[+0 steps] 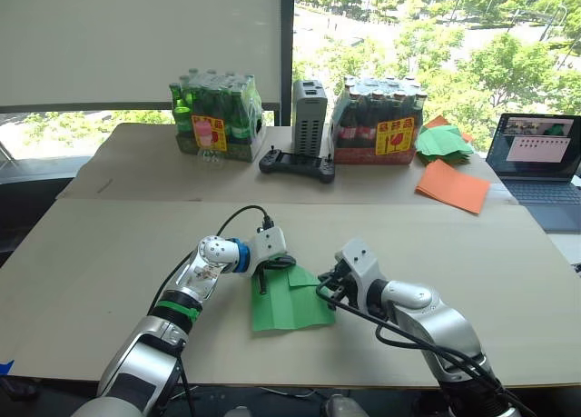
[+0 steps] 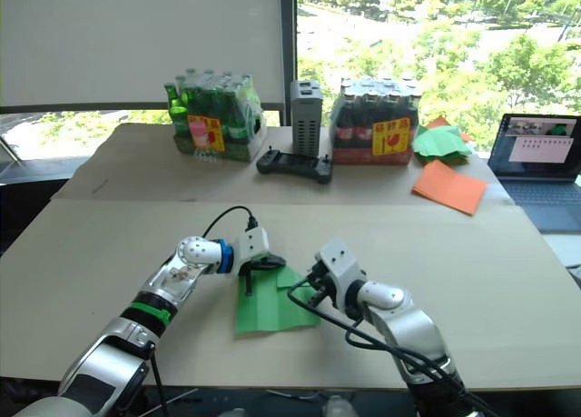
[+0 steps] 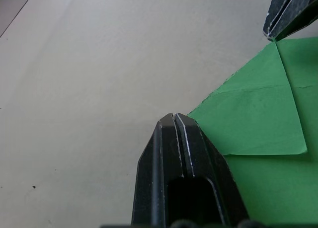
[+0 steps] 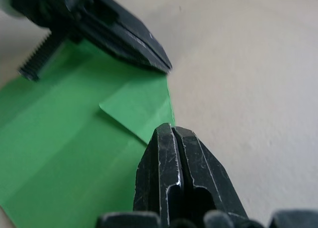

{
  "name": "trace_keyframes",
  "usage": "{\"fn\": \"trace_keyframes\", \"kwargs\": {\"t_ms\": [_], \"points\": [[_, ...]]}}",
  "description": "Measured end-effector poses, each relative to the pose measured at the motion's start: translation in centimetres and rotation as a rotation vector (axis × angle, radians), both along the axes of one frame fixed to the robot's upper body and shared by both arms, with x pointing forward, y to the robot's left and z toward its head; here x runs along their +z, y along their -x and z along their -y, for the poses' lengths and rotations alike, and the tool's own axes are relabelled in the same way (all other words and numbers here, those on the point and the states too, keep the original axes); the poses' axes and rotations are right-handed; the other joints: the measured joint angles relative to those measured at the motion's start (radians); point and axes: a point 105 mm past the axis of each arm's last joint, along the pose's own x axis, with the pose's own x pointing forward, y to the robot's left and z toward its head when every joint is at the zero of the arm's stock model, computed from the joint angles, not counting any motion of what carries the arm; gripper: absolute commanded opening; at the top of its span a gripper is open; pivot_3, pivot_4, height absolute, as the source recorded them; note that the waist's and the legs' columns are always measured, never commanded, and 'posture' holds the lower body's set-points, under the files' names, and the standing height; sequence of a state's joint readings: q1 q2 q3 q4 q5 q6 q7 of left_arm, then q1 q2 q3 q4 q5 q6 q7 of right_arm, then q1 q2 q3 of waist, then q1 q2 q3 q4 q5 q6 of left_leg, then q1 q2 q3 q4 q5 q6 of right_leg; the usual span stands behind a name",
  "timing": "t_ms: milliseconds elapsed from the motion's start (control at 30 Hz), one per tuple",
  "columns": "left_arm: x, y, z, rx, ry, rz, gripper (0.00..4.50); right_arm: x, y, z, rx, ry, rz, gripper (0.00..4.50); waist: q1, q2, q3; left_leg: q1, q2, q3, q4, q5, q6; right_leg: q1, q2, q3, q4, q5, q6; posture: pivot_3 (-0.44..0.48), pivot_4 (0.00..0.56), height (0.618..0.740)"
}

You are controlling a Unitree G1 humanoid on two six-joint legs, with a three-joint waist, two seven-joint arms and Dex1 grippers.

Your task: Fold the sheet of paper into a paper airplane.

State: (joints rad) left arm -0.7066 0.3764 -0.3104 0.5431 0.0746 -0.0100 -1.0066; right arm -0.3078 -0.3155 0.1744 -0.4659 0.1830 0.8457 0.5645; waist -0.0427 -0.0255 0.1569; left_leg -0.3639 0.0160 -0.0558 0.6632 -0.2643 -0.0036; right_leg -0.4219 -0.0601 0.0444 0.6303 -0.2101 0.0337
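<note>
Sheet of paper (image 1: pixel 289 303) lies flat on the table (image 1: pixel 109 281), one corner flap turned down. Left gripper (image 3: pixel 173 117) and right gripper (image 4: pixel 171 127), both with fingers closed and empty, press opposite edges near that flap, likely pinning it for creasing.

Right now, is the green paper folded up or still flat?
Partly folded. The sheet of paper lies flat on the table, with one corner turned down into a triangular flap and creases across it.
</note>
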Motion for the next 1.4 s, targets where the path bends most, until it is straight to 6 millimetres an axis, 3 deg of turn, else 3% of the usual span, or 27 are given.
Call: {"fn": "trace_keyframes", "kwargs": {"t_ms": [100, 333, 467, 633, 733, 900, 1133, 1267, 1400], "points": [[0.5, 0.0, -0.7, 0.034, 0.018, -0.009, 0.00, 1.5, 0.4, -1.0, 0.042, -0.060, 0.061, 0.02, -0.003, 0.000, 0.000, -0.001, 0.000, 0.000, 0.000, 0.000, 0.000, -0.001, 0.000, 0.000, 0.000, 0.000, 0.000, 0.000, 0.150, 0.740], [5.5, 0.3, -4.2, 0.194, 0.231, -0.032, 0.00, 0.3, 0.3, -1.1, 0.032, -0.032, 0.051, 0.02, -0.004, 0.001, 0.001, -0.004, 0.000, 0.000, 0.000, 0.000, 0.000, -0.004, 0.000, 0.000, 0.000, 0.000, 0.000, 0.000, 0.150, 0.740], [5.3, 1.3, -6.2, 0.290, 0.323, -0.116, 1.08, -0.1, 0.1, -1.2, 0.032, -0.023, 0.051, 0.00, -0.004, 0.001, 0.001, -0.003, 0.000, 0.000, 0.000, 0.000, 0.000, -0.004, 0.000, 0.000, 0.000, 0.000, 0.000, 0.000, 0.150, 0.740], [1.9, 3.6, -8.1, 0.408, 0.420, -0.345, 2.79, -0.5, -0.3, -1.2, 0.024, -0.009, 0.050, 0.00, -0.002, 0.001, 0.002, -0.004, 0.000, 0.000, 0.000, 0.000, 0.000, -0.004, 0.000, -0.001, 0.000, 0.000, 0.000, 0.000, 0.150, 0.740], [0.6, 4.7, -8.3, 0.444, 0.447, -0.427, 2.79, -0.8, -0.6, -1.2, 0.027, -0.004, 0.050, 0.00, -0.001, 0.000, 0.003, -0.004, 0.001, 0.000, 0.000, 0.000, 0.000, -0.004, 0.000, -0.001, 0.000, 0.000, -0.001, 0.000, 0.150, 0.740], [1.2, 4.6, -7.7, 0.474, 0.547, -0.457, 2.79, -1.5, -1.1, -1.6, 0.050, 0.032, 0.048, 0.00, 0.001, 0.000, 0.003, -0.003, 0.000, 0.000, 0.000, 0.000, 0.000, -0.003, -0.001, -0.001, 0.000, 0.000, -0.001, 0.000, 0.150, 0.740], [0.5, 4.6, -7.1, 0.496, 0.574, -0.497, 2.79, -4.5, -1.2, -1.2, 0.066, 0.140, -0.025, 0.00, -0.001, 0.000, 0.003, -0.003, 0.000, 0.000, 0.000, 0.000, 0.000, -0.004, -0.001, -0.001, 0.000, 0.001, -0.001, 0.000, 0.150, 0.740], [0.4, 4.5, -7.0, 0.509, 0.568, -0.495, 2.79, -4.7, -1.2, -1.4, 0.077, 0.169, -0.016, 0.00, -0.001, 0.000, 0.003, -0.003, 0.000, 0.000, 0.000, 0.000, 0.000, -0.003, -0.001, 0.000, 0.000, 0.001, -0.001, 0.000, 0.150, 0.740], [0.8, 4.3, -6.7, 0.492, 0.566, -0.480, 1.63, -4.7, -1.2, -1.8, 0.084, 0.172, -0.012, 0.00, -0.001, 0.000, 0.003, -0.003, 0.000, 0.000, 0.000, 0.000, 0.000, -0.003, -0.001, 0.000, 0.000, 0.001, -0.001, 0.000, 0.150, 0.740]]}}
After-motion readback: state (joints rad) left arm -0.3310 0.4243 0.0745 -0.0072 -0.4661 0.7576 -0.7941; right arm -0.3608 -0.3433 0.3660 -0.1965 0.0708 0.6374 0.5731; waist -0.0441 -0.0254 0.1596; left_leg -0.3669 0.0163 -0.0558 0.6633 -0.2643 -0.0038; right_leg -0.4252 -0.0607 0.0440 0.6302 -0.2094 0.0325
